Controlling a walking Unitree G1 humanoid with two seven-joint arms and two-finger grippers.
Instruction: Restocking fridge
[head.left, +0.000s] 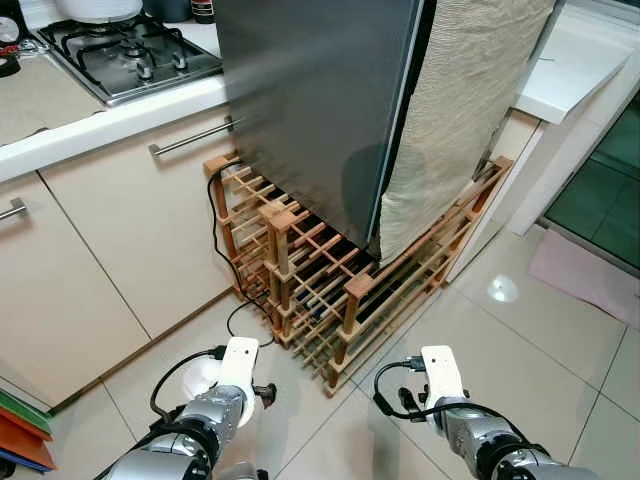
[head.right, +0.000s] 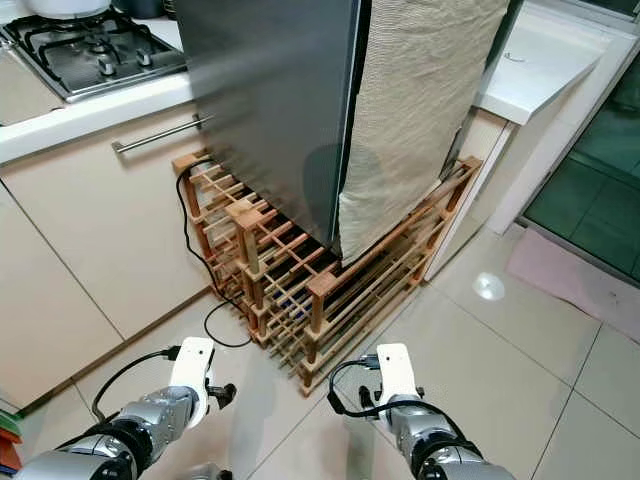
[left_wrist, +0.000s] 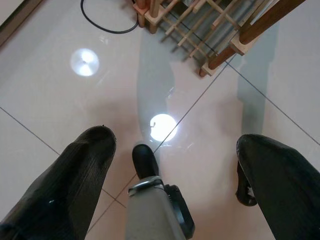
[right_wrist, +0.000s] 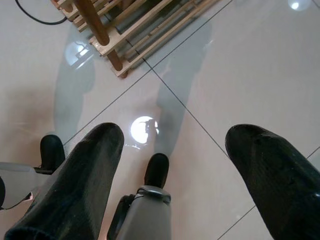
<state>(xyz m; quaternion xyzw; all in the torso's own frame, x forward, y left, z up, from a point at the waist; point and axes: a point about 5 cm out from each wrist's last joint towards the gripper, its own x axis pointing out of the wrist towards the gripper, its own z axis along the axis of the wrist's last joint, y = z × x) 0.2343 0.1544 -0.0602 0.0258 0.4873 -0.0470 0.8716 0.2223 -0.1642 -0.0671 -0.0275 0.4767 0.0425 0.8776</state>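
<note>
The steel fridge (head.left: 310, 100) stands straight ahead with its door closed, and a beige cloth (head.left: 460, 110) hangs over its right side. It rests on a low wooden slatted rack (head.left: 340, 290). My left arm (head.left: 200, 420) and right arm (head.left: 480, 435) are held low, short of the rack. In the left wrist view my left gripper (left_wrist: 175, 145) is open over bare floor tiles with nothing between its fingers. My right gripper (right_wrist: 174, 135) is open the same way, with a corner of the rack (right_wrist: 107, 42) ahead of it.
A kitchen counter with a gas hob (head.left: 125, 50) runs along the left, above cream cabinets with a bar handle (head.left: 190, 137). A black cable (head.left: 215, 240) trails from the rack onto the floor. A white ledge (head.left: 570, 70) and a pink mat (head.left: 590, 275) lie to the right.
</note>
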